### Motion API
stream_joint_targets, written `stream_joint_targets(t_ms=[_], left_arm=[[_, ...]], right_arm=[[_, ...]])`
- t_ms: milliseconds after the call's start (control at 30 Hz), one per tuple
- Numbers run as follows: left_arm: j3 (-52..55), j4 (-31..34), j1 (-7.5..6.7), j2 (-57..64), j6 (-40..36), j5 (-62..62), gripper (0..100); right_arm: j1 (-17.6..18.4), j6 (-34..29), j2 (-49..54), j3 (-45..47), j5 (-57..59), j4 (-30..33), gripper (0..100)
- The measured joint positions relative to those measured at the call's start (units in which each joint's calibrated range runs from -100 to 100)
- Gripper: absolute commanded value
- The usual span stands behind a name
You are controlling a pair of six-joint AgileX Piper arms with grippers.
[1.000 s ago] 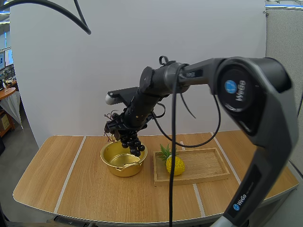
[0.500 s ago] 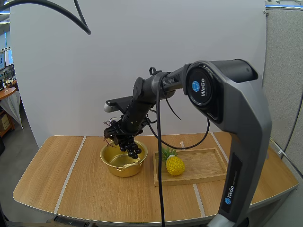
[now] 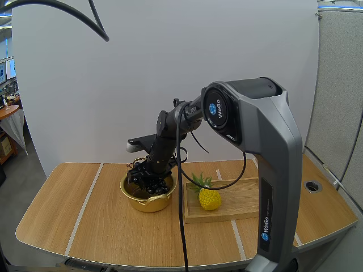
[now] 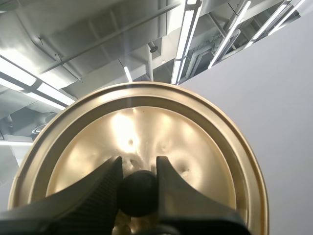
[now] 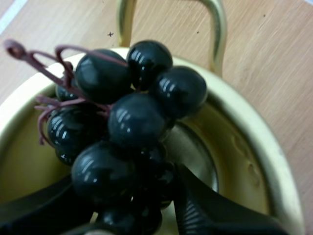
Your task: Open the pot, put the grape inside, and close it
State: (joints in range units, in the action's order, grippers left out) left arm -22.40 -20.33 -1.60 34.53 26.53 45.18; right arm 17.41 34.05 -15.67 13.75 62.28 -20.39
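**Holding grapes inside the open pot, lid kept off**

Pinching the bunch of grapes (image 5: pixel 129 132) with the right claw (image 5: pixel 124 178), both black fingers pressing in narrowly on the lower berries (purple stems sticking out to one side). Hanging the dark, glossy bunch within the rim of the golden pot (image 5: pixel 254 147), over its shiny bottom; not telling, from these views, whether the lowest berries are touching the metal. Showing one of the pot's loop handles just beyond the bunch, above the wood of the tabletop (image 3: pixel 85 215).

Reaching from above, in the high view, with the right arm bending down into the pot. Standing the pot open on the tabletop, just beside the wooden tray (image 3: pixel 244 195) but apart from it. Carrying in that tray a yellow pineapple (image 3: pixel 209 199), sitting at the end nearest the pot, green leaves pointing toward the pot.

Gripping the black knob (image 4: pixel 138 196) of the lid (image 4: pixel 146 127) with the left claw (image 4: pixel 138 171), one ribbed finger sitting snug on each side of it. Holding the golden lid off the pot.
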Motion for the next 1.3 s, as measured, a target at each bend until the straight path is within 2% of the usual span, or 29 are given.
stream_joint_targets(t_ms=[367, 467, 500, 533, 567, 867, 1300], left_arm=[[0.0, 0.0, 0.0, 0.0, 0.0, 0.0, 0], [0.0, 0.0, 0.0, 0.0, 0.0, 0.0, 0], [0.0, 0.0, 0.0, 0.0, 0.0, 0.0, 0], [0.0, 0.0, 0.0, 0.0, 0.0, 0.0, 0], [0.0, 0.0, 0.0, 0.0, 0.0, 0.0, 0], [0.0, 0.0, 0.0, 0.0, 0.0, 0.0, 0], [0.0, 0.0, 0.0, 0.0, 0.0, 0.0, 0]], right_arm=[[0.15, -0.51, -2.42, -0.02, 0.87, 1.41, 2], [0.15, -0.51, -2.4, -0.02, 0.87, 1.7, 43], [0.15, -0.51, -2.4, -0.02, 0.87, 1.7, 62], [0.15, -0.6, -2.4, -0.02, 0.87, 1.85, 86], [0.15, -0.6, -2.4, -0.02, 0.87, 1.83, 100], [0.28, -1.82, 0.43, -0.02, 1.8, 4.31, 100], [0.21, -2.09, 15.92, -0.02, 3.97, 4.45, 100]])
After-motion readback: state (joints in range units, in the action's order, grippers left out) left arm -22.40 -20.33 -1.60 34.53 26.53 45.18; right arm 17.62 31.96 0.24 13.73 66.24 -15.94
